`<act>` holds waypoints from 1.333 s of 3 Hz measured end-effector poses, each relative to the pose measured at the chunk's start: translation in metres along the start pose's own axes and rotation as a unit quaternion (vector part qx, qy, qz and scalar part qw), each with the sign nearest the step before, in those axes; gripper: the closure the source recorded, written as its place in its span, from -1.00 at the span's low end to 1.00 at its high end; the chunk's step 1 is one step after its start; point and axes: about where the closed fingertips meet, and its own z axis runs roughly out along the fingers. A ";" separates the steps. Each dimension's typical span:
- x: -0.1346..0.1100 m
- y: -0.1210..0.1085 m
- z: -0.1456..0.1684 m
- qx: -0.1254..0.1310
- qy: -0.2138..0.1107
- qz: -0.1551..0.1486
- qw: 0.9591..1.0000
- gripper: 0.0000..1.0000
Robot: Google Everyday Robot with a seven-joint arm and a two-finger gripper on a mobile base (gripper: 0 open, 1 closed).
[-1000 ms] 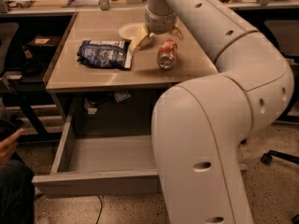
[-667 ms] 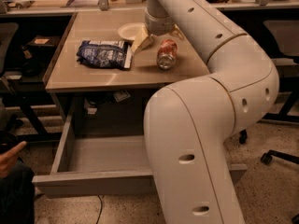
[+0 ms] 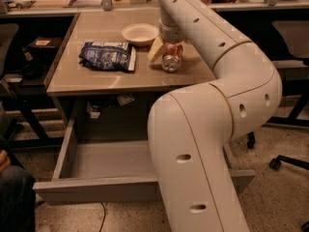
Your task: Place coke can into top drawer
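Note:
The coke can (image 3: 172, 58), orange-red with a silver end, lies tilted on the tabletop just right of the white bowl. My gripper (image 3: 169, 41) comes down from the arm right over the can, at its upper end; the wrist hides where they meet. The top drawer (image 3: 96, 190) is pulled out below the table, its interior (image 3: 113, 158) bare, and my arm's big lower link covers its right part.
A blue crinkled chip bag (image 3: 107, 55) lies left of the can, and a white bowl (image 3: 140, 33) sits behind it. A person's knee (image 3: 14, 197) is at the drawer's left front corner. Office chairs stand at the right (image 3: 292, 47) and far left.
The arm's large lower link has swung a little to the left in front of the drawer. The can, bowl and bag stay where they were.

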 end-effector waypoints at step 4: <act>0.005 -0.017 0.015 0.004 0.002 0.014 1.000 0.30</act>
